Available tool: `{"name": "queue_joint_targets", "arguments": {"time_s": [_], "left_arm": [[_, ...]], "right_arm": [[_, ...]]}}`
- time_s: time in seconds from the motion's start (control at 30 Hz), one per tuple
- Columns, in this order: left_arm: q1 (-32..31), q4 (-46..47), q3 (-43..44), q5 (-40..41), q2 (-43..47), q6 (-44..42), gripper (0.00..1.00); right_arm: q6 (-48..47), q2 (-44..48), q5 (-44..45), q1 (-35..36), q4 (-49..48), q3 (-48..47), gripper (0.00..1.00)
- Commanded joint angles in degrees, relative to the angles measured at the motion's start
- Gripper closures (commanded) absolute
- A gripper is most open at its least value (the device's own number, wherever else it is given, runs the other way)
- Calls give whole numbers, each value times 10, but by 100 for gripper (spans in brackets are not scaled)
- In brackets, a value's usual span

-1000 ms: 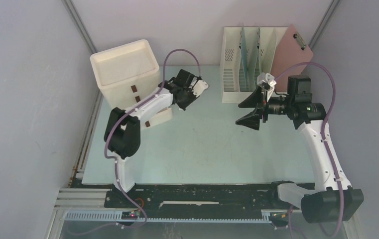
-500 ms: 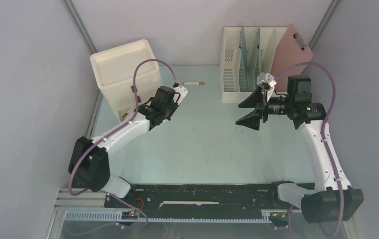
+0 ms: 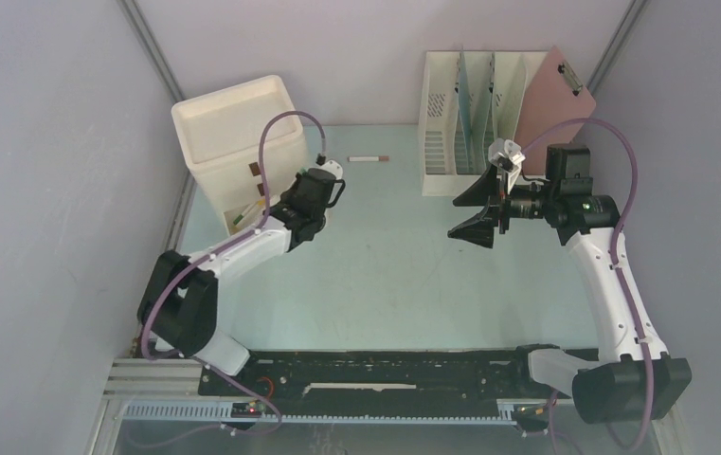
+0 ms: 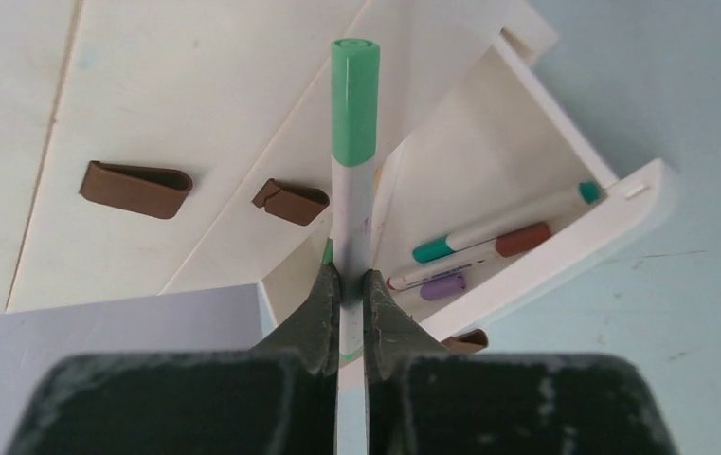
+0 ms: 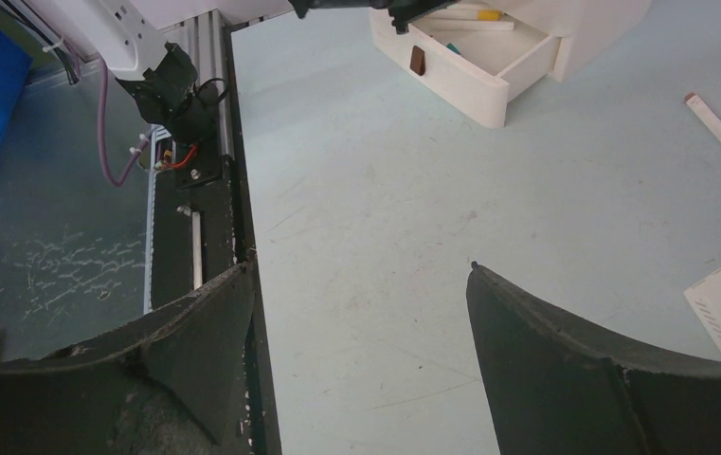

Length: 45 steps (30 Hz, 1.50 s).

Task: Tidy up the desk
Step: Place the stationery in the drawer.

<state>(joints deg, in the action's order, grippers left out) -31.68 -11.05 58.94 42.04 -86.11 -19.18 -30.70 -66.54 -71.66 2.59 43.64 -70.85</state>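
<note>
While open, drawer (image 4: 574, 261) with markers (image 4: 498, 227)

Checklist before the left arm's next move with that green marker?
1. Grip: left gripper shut on green marker: ok.
2. Target: drawer open: ok.
3. Space beside the markers inside: ok.
4. Alignment: ok; the wrist view lines the held marker up with the drawer's opening.
5. Other arm: right gripper open, well apart: ok.
6. All pens collected: not ok; loose marker lies on the desk.
</note>
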Motion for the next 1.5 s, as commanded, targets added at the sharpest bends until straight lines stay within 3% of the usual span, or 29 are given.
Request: {"name": "queue_joint_targets", "arguments": {"time_s": [0.0, 0.5, 0.63, 0.87, 1.0, 1.17, 1.23, 1.47], "left_arm": [[13, 44, 23, 83, -42, -27, 100], [33, 45, 44, 91, -82, -20, 98], [34, 45, 44, 94, -82, -17, 88], [34, 44, 39, 94, -65, 5, 59], [33, 18, 33, 79, -38, 46, 35], [25, 0, -5, -16, 39, 125, 20], [25, 18, -38, -77, 86, 154, 2], [29, 127, -160, -260, 238, 220, 0]], "right_arm": [[-5, 4, -10, -5, 1, 1, 10], [-6, 5, -11, -5, 2, 1, 10], [-6, 4, -11, -5, 3, 1, 10], [-7, 1, -10, -5, 4, 1, 10], [-11, 3, -7, -5, 5, 1, 10], [-22, 0, 9, -2, 9, 1, 10], [-23, -10, 27, 5, 6, 1, 10], [-47, -56, 207, 97, -53, -8, 5]]}}
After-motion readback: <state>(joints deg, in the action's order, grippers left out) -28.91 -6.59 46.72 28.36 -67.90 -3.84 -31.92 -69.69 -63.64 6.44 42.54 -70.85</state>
